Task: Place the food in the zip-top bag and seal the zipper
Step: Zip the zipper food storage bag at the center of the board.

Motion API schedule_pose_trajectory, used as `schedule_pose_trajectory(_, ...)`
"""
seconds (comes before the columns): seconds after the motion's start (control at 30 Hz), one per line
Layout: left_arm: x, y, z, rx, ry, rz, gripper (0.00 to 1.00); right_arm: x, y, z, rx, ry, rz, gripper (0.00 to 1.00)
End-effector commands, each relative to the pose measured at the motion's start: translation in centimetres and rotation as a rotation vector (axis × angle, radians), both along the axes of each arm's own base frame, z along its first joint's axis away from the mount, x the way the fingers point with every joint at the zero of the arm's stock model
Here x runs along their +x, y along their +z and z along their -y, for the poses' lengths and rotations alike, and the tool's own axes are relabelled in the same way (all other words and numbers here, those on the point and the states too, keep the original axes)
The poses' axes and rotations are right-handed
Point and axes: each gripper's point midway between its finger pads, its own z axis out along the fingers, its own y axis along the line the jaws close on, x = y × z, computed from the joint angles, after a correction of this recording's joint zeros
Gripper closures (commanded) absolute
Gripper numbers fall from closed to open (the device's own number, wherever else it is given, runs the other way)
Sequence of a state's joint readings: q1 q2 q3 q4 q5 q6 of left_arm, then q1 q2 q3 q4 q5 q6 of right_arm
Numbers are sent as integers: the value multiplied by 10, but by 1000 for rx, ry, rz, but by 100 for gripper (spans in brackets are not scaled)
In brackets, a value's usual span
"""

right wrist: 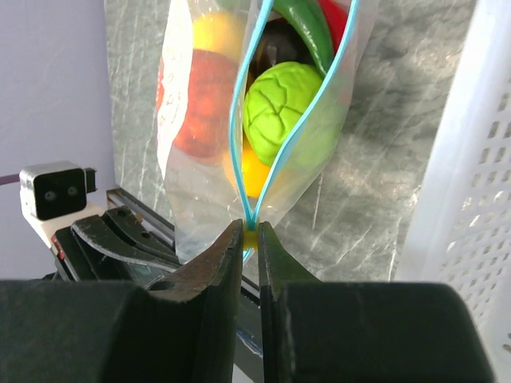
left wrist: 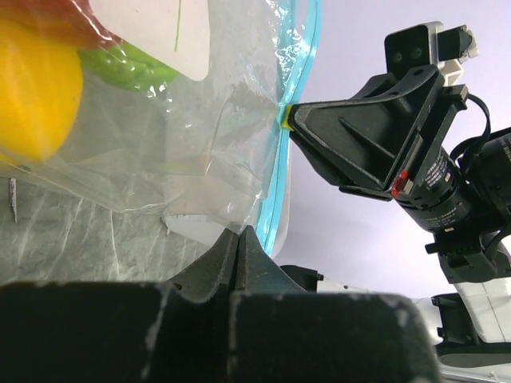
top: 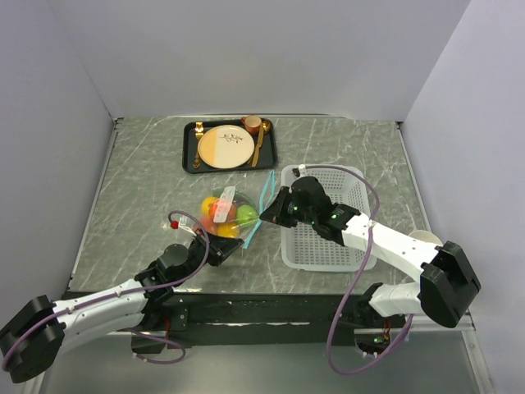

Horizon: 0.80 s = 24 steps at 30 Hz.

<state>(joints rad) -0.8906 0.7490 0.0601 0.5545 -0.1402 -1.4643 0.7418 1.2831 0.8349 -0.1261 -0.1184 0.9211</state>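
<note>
Marbled grey table carries a white mesh basket on the right and a black tray with a round plate at the far side. Just left of the basket, nearer than the tray, the clear bag is stretched between two arms and bulges with food. The left gripper, jaws pressed together, pinches the bag's plastic just beside the blue strip. The right gripper, reaching across from over the basket, has its jaws nipped onto the zipper partway along its length, with a small yellow piece caught between them. Beyond that pinch the two blue lips part, leaving the mouth open. Inside sit a lemon, a cabbage, a reddish-orange fruit and a green chili.
</note>
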Motion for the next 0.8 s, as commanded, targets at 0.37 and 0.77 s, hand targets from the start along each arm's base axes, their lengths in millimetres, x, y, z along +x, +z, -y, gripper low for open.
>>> schedule_pose_trajectory(0.37,2,-23,-10,129,29,-10,99,50,28,16,-6,-77,119,81)
schedule_pose_trajectory(0.77,0,-34,-20,142,56,-41,99,66,28,18,10,-65,119,81)
